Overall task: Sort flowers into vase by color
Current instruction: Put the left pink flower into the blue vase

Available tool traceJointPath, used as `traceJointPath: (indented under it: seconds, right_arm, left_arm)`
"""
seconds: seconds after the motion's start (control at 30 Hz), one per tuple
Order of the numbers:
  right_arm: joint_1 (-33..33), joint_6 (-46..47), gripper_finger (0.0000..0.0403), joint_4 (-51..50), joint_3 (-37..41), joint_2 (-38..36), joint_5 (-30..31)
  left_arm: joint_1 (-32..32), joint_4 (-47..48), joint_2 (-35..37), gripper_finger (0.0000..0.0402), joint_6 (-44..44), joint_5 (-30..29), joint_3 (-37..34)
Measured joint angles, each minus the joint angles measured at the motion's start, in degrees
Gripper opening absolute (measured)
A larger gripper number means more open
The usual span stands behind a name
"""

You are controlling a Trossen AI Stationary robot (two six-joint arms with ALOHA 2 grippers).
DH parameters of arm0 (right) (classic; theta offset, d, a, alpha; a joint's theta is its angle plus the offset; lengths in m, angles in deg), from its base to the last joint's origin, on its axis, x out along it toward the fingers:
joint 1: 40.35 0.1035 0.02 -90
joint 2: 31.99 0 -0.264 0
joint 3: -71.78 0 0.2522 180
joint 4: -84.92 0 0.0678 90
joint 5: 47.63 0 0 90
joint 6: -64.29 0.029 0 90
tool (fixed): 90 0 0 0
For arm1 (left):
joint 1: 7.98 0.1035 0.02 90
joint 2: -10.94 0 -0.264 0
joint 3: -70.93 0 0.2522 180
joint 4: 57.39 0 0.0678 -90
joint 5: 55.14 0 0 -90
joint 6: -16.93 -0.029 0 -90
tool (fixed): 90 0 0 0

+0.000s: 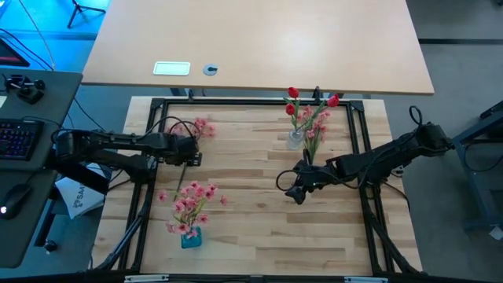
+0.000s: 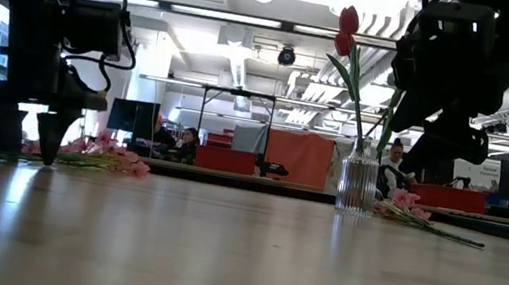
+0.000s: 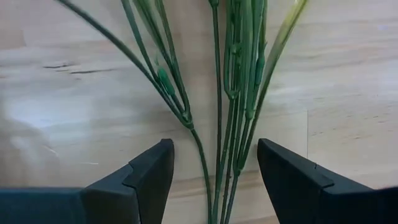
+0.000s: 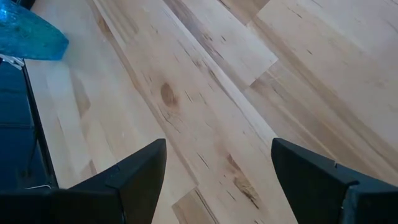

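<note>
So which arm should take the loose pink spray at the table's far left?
Left. The left gripper hangs open with the pink spray's stems between its fingers; the right gripper is empty at mid-table, nearer the clear vase.

We saw a pale tabletop of light wood planks with brown grain streaks. The blue vase held pink blossoms; the clear ribbed vase held red buds on green stems. Loose pink flowers lay near the tabletop's far left corner. Both claws, left and right, were dark.
</note>
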State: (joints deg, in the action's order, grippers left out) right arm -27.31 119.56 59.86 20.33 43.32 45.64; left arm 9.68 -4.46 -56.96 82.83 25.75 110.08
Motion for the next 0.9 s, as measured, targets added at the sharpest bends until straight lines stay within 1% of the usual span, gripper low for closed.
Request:
traceJointPath:
  seconds: [0.1, 0.2, 0.3, 0.4, 0.43, 0.47, 0.6, 0.7, 0.8, 0.9]
  right_arm:
    - [0.0, 0.1, 0.0284, 0.1, 0.0, 0.0, 0.2]
    - [0.0, 0.1, 0.0284, 0.2, 0.0, 0.0, 0.2]
    - [0.0, 0.1, 0.0284, 0.2, 0.0, 0.0, 0.2]
    - [0.0, 0.2, 0.0284, 0.2, 0.0, 0.0, 0.2]
    - [0.0, 0.3, 0.0284, 0.2, 0.0, 0.0, 0.2]
    - [0.0, 0.2, 0.0284, 0.3, 0.0, 0.0, 0.2]
    - [0.0, 0.2, 0.0284, 0.4, 0.0, 0.0, 0.2]
    - [0.0, 0.2, 0.0284, 0.4, 0.0, 0.0, 0.2]
    - [0.1, 0.2, 0.0284, 0.5, 0.0, 0.0, 0.2]
    - [0.1, -0.1, 0.0284, 0.5, 0.0, 0.0, 0.2]
  left_arm:
    - [0.5, -0.9, 0.0, 0.0214, -3.3, -0.6, -0.1]
    - [0.8, -3.6, -0.1, 0.0185, -8.8, -1.9, -0.3]
    - [0.8, -4.5, -0.4, 0.0126, -9.6, -3.3, -0.3]
    - [0.8, -6.0, -0.4, 0.0044, -9.8, -3.7, -0.3]
    - [0.8, -6.6, -0.5, 0.0023, -10.0, -3.6, -0.3]
    - [0.8, -7.3, -0.4, 0.0012, -10.1, -3.5, -0.3]
    - [0.5, -10.3, -0.1, 0.0003, -10.7, -0.4, -0.4]
    - [-0.5, -12.6, 3.0, 0.0002, -12.1, 1.3, 0.7]
    - [-1.1, -11.6, 8.1, 0.0001, -12.6, 0.5, 3.6]
    - [-1.2, -9.8, 14.4, 0.0001, -13.8, -2.4, 7.5]
